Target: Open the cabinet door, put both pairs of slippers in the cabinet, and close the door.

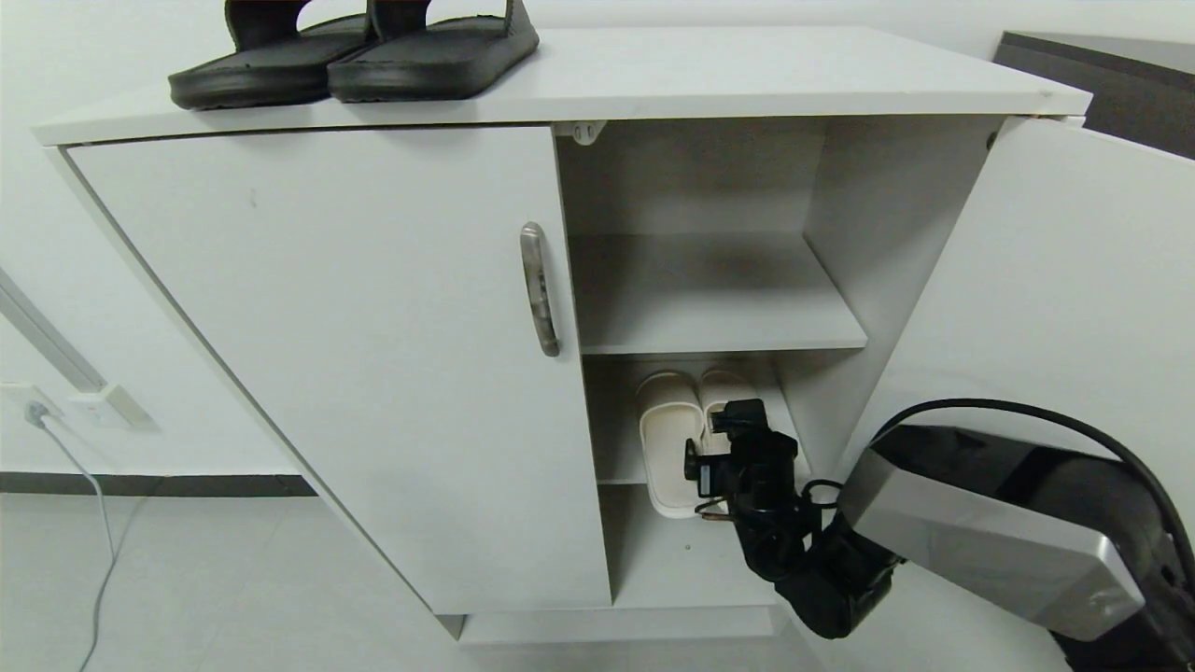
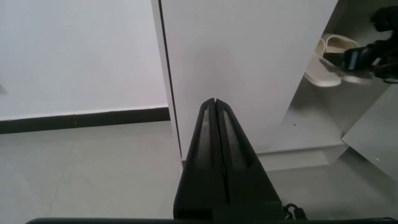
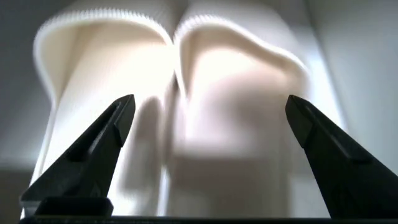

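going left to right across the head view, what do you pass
wall socket → black slippers on the cabinet top → door handle of the closed door → white slippers on the lower shelf → open cabinet door

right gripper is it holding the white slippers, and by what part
Nothing is held: the right gripper is open, its jaws wide of the white slippers resting in the cabinet.

The cabinet (image 1: 327, 373) is white, with black slippers (image 1: 355, 56) and cream slippers (image 1: 665, 439).
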You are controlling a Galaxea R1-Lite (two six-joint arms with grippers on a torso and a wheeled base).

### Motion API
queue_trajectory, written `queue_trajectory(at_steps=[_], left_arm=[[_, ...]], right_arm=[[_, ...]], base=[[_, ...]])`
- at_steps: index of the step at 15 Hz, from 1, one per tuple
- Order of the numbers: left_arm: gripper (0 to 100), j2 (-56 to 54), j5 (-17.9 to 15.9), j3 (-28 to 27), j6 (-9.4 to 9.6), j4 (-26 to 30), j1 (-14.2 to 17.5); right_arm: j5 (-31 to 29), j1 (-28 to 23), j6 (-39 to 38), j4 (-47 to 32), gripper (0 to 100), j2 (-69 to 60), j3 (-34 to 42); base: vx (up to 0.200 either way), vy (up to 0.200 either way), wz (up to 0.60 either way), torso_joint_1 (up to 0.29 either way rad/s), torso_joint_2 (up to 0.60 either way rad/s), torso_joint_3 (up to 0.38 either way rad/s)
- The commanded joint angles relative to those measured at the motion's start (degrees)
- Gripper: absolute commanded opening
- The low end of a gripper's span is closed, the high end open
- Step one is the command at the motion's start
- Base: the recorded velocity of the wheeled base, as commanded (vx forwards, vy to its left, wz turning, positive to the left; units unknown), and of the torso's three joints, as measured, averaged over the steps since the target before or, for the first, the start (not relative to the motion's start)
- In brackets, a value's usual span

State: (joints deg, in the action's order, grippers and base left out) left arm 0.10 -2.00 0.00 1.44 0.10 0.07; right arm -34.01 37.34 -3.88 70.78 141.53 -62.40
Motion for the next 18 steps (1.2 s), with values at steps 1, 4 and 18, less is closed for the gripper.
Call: queue_trajectory(at_steps=[1, 4, 18], left_arm=[[0, 0.0, 0.0, 0.0, -0.03, 0.0, 0.0], [0, 0.0, 0.0, 0.0, -0.03, 0.0, 0.0], [0, 0.0, 0.1, 0.0, -0.38, 0.0, 0.0]], right_arm=[[-1.1, 1.9, 0.0, 4.3, 100, -7.8, 10.7], [-2.2, 4.7, 0.0, 6.5, 100, -12.5, 18.9], [-2.3, 6.4, 0.4, 7.6, 100, -12.1, 19.7]], base=[[0.0, 0.0, 0.0, 0.0, 0.0, 0.0], [0.0, 0.0, 0.0, 0.0, 0.0, 0.0], [-0.1, 0.0, 0.0, 0.001, 0.0, 0.001]])
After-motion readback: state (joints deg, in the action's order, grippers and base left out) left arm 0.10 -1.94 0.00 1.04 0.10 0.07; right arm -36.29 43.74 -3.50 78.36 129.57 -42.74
